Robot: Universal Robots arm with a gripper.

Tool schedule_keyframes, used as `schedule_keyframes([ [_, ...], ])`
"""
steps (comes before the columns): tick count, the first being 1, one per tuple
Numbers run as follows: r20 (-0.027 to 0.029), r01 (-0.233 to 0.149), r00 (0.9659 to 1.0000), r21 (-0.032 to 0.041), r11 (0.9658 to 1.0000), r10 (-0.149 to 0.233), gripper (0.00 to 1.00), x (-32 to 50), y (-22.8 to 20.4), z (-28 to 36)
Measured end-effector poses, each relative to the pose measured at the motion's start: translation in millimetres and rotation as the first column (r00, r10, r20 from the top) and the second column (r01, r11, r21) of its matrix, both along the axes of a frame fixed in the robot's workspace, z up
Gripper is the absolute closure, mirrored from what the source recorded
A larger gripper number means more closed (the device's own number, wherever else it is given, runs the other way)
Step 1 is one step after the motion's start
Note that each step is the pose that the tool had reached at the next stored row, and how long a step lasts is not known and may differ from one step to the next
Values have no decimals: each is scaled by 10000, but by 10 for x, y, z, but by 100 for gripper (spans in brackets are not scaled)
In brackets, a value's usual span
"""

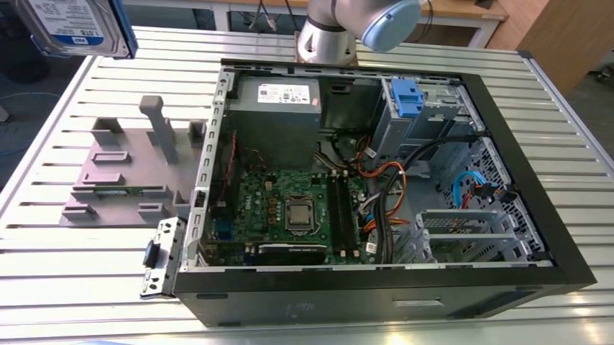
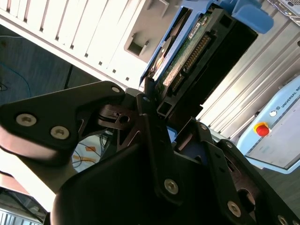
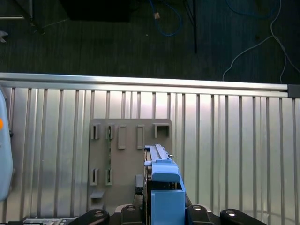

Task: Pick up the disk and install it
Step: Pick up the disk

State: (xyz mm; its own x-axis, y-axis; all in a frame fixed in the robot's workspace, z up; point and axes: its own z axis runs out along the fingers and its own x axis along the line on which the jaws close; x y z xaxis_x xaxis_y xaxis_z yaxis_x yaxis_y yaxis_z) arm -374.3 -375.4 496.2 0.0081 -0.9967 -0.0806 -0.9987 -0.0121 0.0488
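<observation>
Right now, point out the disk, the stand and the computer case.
disk (image 1: pixel 75 25): exterior view, on its white-and-blue label.
stand (image 1: pixel 132 167): exterior view, on its flat grey base.
computer case (image 1: pixel 336 302): exterior view, on its black outer wall.

arm: silver tubular robot arm with pale-blue joint cap (image 1: pixel 389 25), lower column stood upright | gripper: black metal two-finger gripper (image 2: pixel 166 110), jaws clamped on blue-bracketed silver disk (image 2: pixel 187 56), held it aloft
</observation>
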Motion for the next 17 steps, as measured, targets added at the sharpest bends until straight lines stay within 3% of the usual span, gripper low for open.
schedule_keyframes([
  [17, 0, -1, 10000, 0, 10000, 1, 63, 257, 0, -10],
])
